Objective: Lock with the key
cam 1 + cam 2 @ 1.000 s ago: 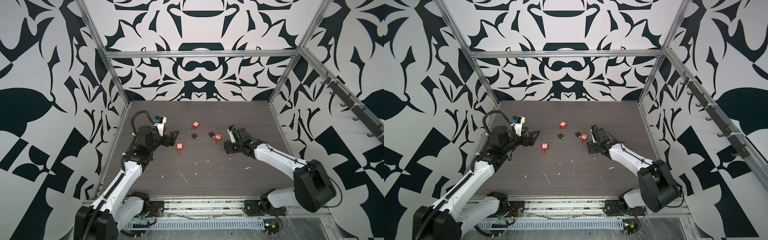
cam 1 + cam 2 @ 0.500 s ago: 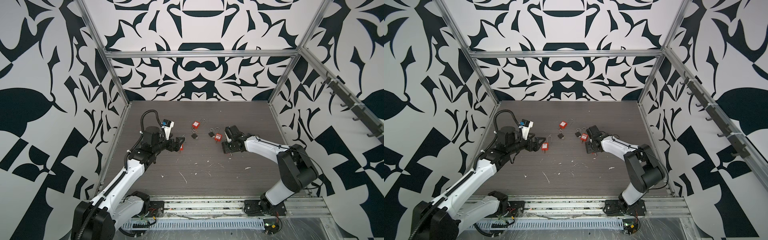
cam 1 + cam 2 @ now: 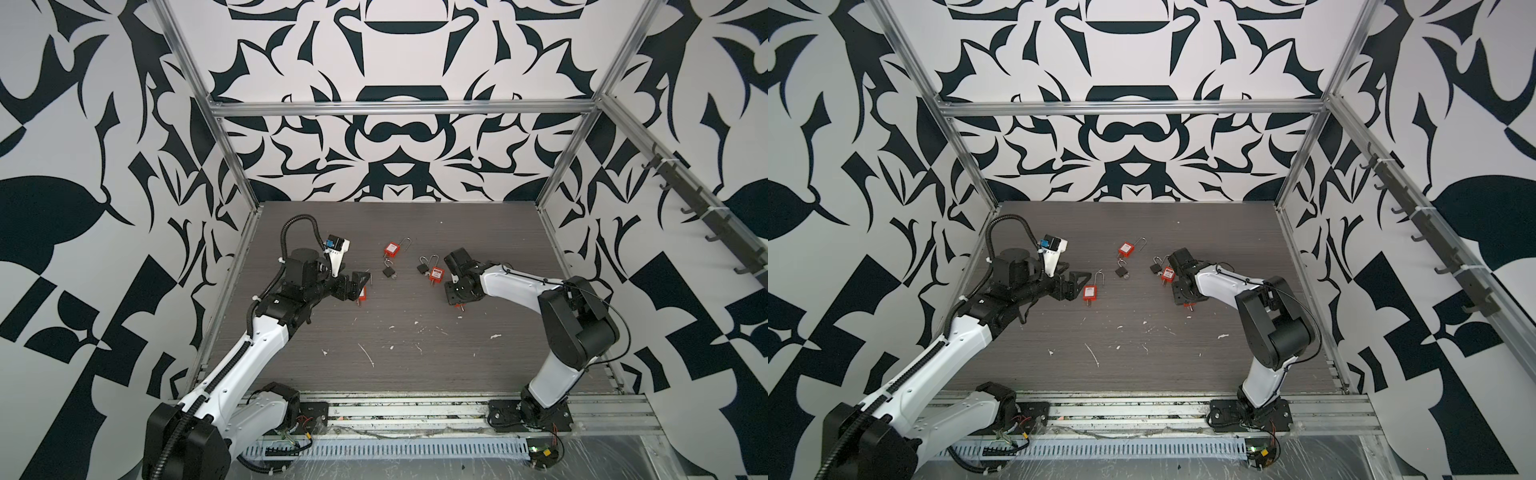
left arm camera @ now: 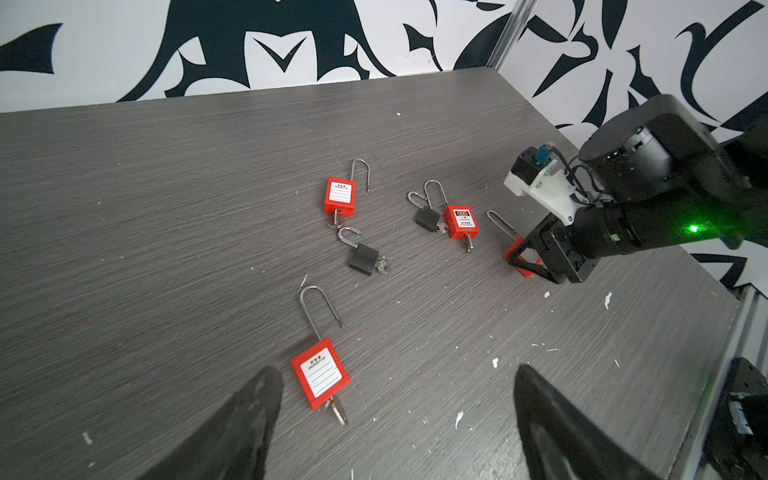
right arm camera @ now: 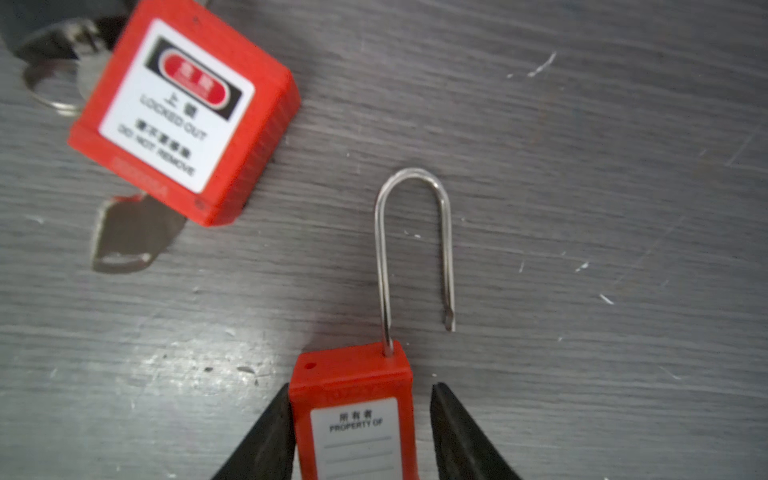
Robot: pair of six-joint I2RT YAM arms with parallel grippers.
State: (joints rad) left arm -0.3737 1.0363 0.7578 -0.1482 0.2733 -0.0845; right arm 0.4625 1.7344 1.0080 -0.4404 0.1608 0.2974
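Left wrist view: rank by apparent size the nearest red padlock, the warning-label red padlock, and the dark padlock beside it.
1. nearest red padlock (nearness inflates it)
2. warning-label red padlock
3. dark padlock

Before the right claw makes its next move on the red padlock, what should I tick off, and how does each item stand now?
1. Red padlock sits inside the right claw: ok.
2. Both fingers touching its body: not ok, a gap shows on one side.
3. Shackle open, free end outside the body: ok.
4. Key seated in this padlock: cannot tell, that end is hidden.
5. LOCKED OUT padlock apart from it: ok.
6. Left claw open, holding nothing: ok.
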